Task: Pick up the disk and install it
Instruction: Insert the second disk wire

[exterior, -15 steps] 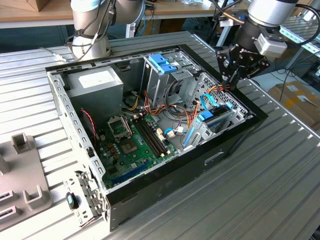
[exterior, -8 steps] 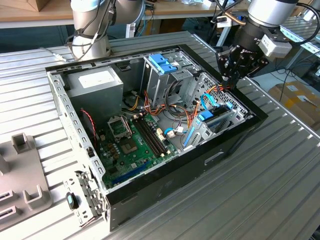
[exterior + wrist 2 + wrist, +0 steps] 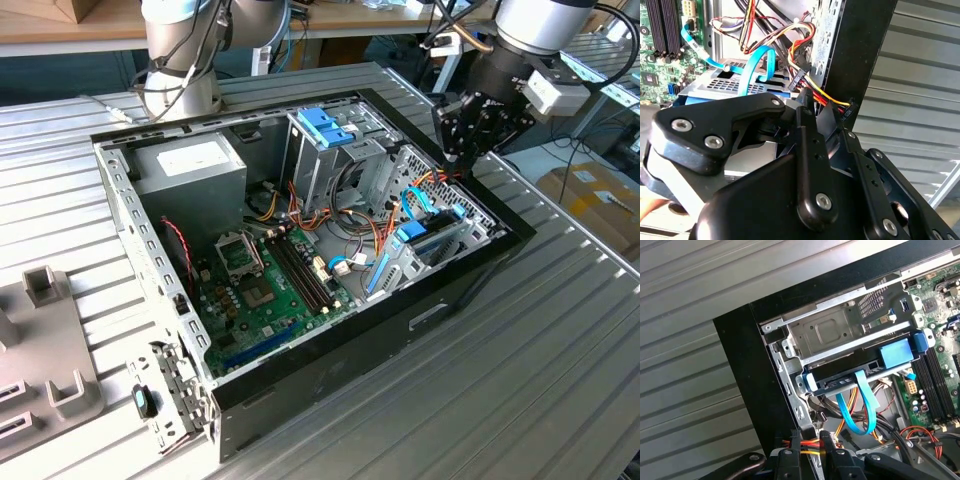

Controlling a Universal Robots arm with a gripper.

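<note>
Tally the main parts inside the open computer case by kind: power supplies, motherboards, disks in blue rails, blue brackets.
Power supply: 1
Motherboard: 1
Disk: 1
Blue bracket: 1
Total: 4

One open computer case sat on the ribbed table, holding one green motherboard, one grey power supply box, and one flat blue ribbon cable (looped).

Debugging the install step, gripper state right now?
Gripper: part open; it hangs over the computer case's drive-bay corner, with nothing visibly held.
</note>
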